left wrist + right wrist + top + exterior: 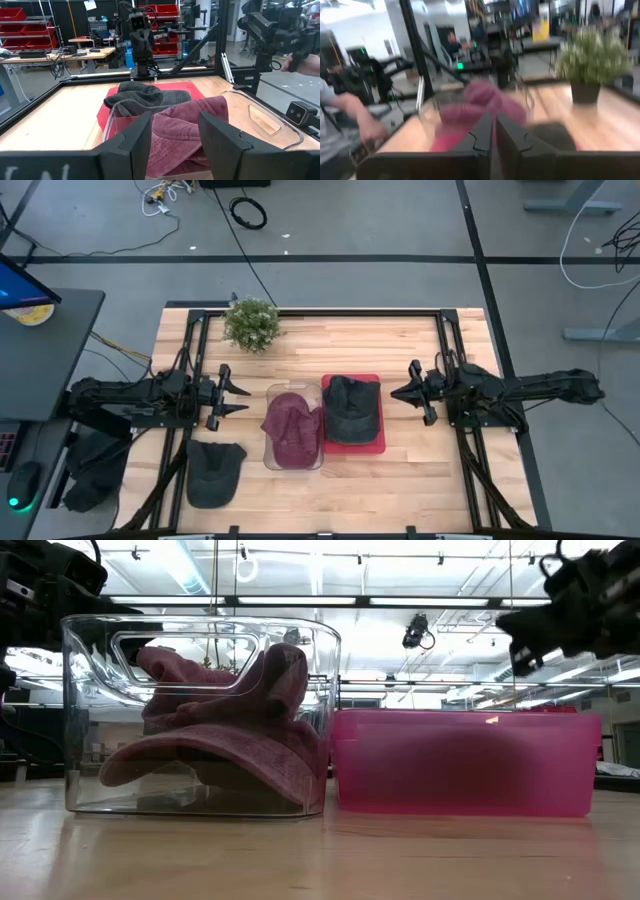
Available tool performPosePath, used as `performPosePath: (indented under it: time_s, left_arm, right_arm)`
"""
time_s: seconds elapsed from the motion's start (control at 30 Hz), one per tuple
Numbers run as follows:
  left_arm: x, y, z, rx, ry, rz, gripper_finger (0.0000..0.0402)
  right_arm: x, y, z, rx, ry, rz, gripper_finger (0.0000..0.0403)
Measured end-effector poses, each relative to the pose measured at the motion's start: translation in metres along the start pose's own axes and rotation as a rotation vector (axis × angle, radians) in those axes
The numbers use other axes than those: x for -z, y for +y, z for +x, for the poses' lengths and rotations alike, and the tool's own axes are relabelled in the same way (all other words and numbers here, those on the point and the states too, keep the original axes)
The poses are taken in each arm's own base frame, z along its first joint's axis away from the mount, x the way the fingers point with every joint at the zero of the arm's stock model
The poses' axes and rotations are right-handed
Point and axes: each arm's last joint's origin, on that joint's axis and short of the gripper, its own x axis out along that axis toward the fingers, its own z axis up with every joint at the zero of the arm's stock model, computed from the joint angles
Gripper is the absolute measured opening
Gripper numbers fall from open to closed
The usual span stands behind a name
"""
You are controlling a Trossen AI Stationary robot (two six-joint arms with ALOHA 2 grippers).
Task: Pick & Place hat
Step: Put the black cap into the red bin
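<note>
Open-fingered, the left hand (pixel 240 394) hovers just beside the clear bin (pixel 272 462), which holds the maroon hat (pixel 291 427). Beyond it, a dark hat (pixel 351 408) lies in the pink bin (pixel 379 446). Past that, the right hand (pixel 397 392) hangs with fingers nearly together, holding nothing. Another dark hat (pixel 213 472) lies on the bench (pixel 400 490) by the left arm.

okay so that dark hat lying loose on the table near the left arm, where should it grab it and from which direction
Probably the crown of the dark hat, taken from straight above. It lies flat on the wooden table with the black frame rail close on its left and bare wood on its other sides, so a low sideways approach gives little to pinch. The left gripper, fingers open, is nearest.
</note>
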Motion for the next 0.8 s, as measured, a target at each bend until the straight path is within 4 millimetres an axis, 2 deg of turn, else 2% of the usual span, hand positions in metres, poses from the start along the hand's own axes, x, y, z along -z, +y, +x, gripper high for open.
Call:
performPosePath:
  time_s: [0.27, 0.8]
  left_arm:
    - [0.000, 0.000, 0.000, 0.000, 0.000, 0.000, 0.0167]
    - [0.000, 0.000, 0.000, 0.000, 0.000, 0.000, 0.0167]
  right_arm:
    - [0.020, -0.002, -0.006, 0.050, 0.210, 0.077, 0.0027]
    - [0.012, -0.001, -0.007, 0.031, 0.125, -0.043, 0.0027]
